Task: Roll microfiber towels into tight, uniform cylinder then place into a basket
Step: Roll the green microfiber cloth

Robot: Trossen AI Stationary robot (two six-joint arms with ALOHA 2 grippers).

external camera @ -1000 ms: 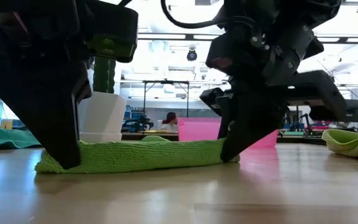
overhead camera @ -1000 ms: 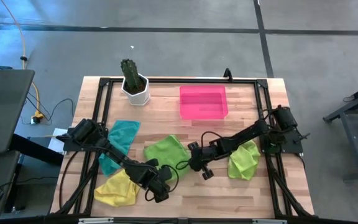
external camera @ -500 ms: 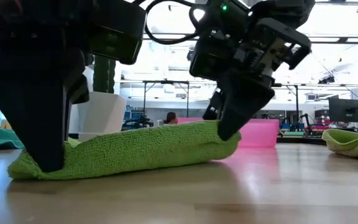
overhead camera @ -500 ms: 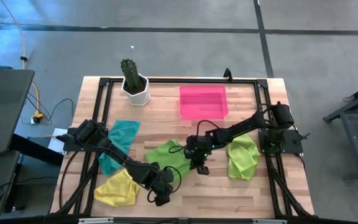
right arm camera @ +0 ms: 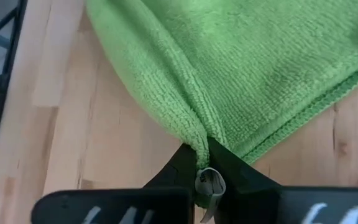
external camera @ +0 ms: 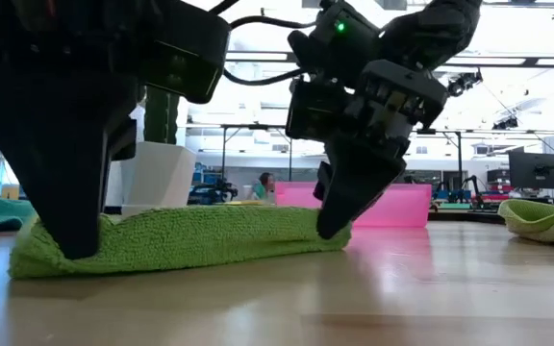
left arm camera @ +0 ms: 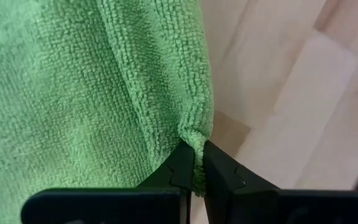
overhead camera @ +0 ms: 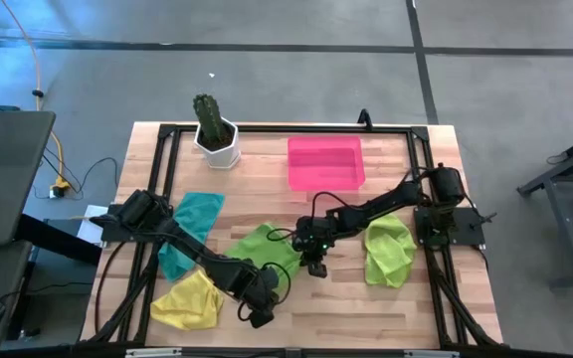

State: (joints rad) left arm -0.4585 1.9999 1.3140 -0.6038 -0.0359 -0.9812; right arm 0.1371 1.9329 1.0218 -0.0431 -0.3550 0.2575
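Now, in the high view, the right gripper (overhead camera: 315,265) stays at lower centre, clamped on the lime green towel (overhead camera: 264,249), whose other corner is pinched by the left gripper (overhead camera: 256,313); the pink basket (overhead camera: 325,164) sits upper centre, well apart. In the low view the towel (external camera: 176,237) is seen held between both grippers, folding and rolling not yet done.

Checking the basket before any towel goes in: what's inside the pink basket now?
Nothing visible: the pink basket shows only its bare pink floor from above. No towel roll is inside; its contents are in plain view.
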